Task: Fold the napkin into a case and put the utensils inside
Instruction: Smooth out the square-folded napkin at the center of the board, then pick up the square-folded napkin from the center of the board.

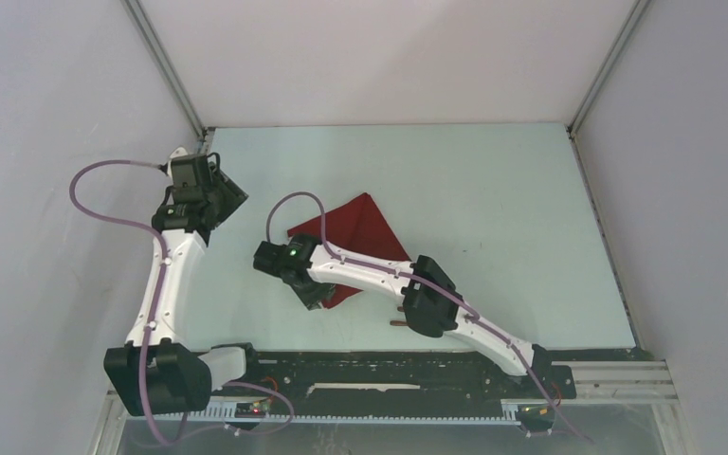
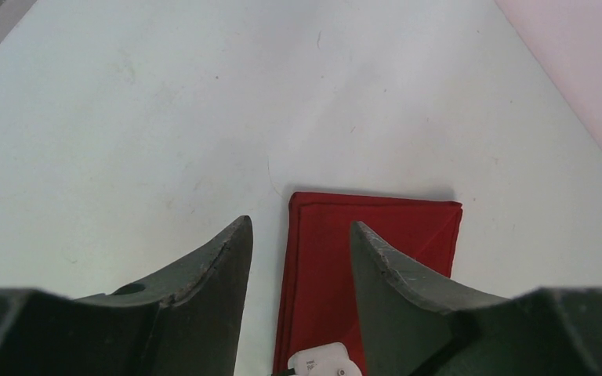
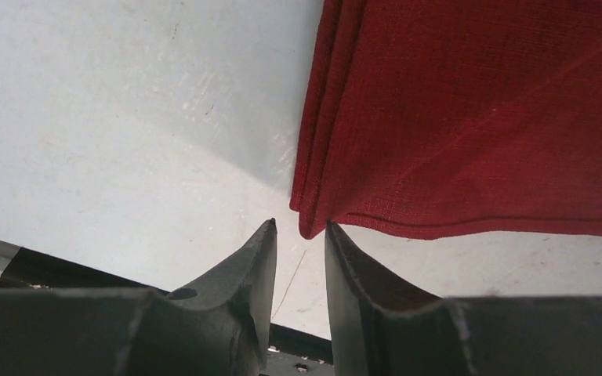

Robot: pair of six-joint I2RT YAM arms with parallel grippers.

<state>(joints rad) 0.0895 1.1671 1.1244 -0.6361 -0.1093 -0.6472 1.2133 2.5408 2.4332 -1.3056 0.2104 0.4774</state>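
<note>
The dark red napkin (image 1: 355, 232) lies folded as a layered rectangle in the middle of the table. My right arm reaches across it. My right gripper (image 1: 315, 299) is at its near-left corner. In the right wrist view the napkin (image 3: 478, 110) has its layered corner right at the tips of my right gripper (image 3: 300, 223); the jaws stand a narrow gap apart and do not pinch it. My left gripper (image 1: 229, 196) is open and empty, raised at the back left. In the left wrist view my left gripper (image 2: 298, 223) frames the napkin (image 2: 384, 243) from a distance. Two brown utensil ends peek out under my right arm; the rest is hidden.
White enclosure walls (image 1: 57, 114) close in the table on the left, back and right. A black rail (image 1: 389, 365) runs along the near edge. A purple cable (image 1: 104, 204) loops off the left arm. The right wrist's white camera housing (image 2: 325, 364) shows in the left wrist view.
</note>
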